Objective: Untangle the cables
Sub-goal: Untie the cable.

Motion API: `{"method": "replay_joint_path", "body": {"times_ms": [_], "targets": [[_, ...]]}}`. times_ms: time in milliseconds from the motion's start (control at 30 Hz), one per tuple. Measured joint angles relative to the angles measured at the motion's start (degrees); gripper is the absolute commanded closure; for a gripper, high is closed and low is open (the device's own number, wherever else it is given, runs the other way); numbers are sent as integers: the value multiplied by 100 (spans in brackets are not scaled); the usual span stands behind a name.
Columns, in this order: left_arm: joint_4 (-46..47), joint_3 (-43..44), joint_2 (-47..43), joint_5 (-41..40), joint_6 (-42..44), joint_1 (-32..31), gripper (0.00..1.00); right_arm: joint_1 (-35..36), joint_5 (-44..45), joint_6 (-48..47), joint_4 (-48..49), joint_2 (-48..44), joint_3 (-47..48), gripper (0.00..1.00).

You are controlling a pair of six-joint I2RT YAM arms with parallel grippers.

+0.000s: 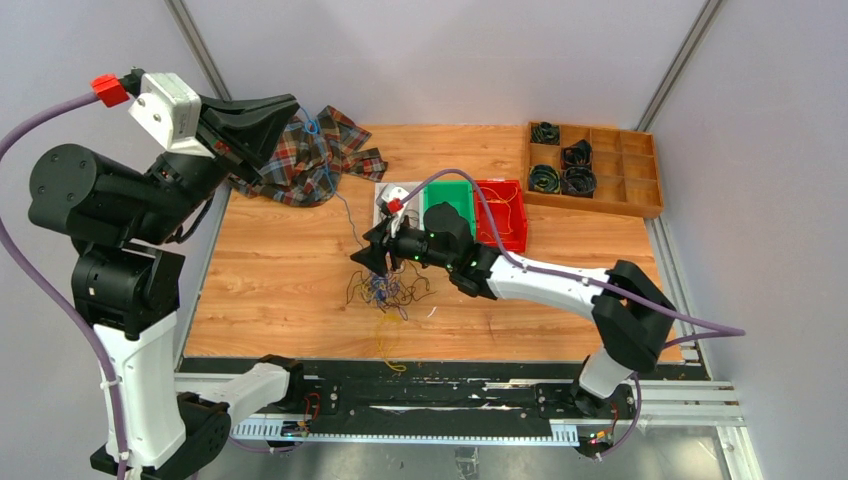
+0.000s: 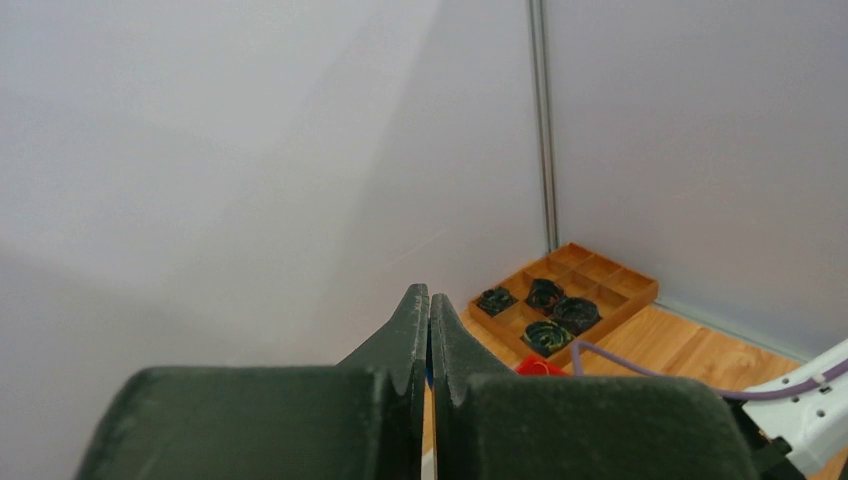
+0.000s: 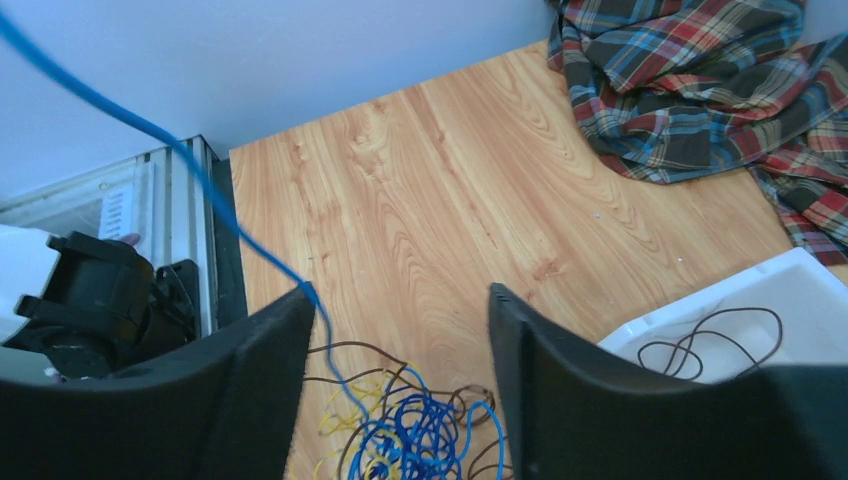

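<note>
Right jaws stand wide apart and grip nothing, poised well above the cables [image 1: 388, 290], a loose tangle of blue, yellow and dark wires lying on the bench [image 1: 280, 300] near its middle. One blue strand [image 3: 200, 185] climbs out of the tangle, passes the inner edge of one right finger and runs up to the left jaws. These are pressed shut, with a sliver of blue between them, raised high over the far left corner. A yellow strand [image 1: 385, 345] trails from the tangle toward the near edge. Just behind the tangle sit a white tray [image 3: 800, 290] holding a dark wire, a green bin [image 1: 447, 200] and a red bin [image 1: 500, 215]. A plaid cloth [image 1: 310, 155] lies far left and a wooden tray [image 1: 595, 165] far right.
</note>
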State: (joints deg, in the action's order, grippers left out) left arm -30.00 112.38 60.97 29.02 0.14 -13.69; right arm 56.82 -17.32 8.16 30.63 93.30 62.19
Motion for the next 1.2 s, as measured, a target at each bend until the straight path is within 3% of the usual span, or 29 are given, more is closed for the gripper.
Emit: {"method": "replay_joint_path", "body": {"times_ms": [167, 500, 933, 1033, 1200], "targets": [[52, 330, 42, 26, -28, 0, 100, -127, -48, 240, 466, 339, -450, 64], [352, 820, 164, -273, -20, 0, 100, -153, 367, 560, 1329, 907, -1827, 70], [2363, 994, 234, -2566, 417, 0, 100, -153, 1067, 802, 2588, 935, -3265, 65], [2529, 1029, 240, -2680, 431, 0, 100, -153, 1180, 874, 2710, 850, -3427, 58], [2503, 632, 92, -2544, 393, 0, 100, -188, 1333, 892, 2094, 76, -3593, 35]]}}
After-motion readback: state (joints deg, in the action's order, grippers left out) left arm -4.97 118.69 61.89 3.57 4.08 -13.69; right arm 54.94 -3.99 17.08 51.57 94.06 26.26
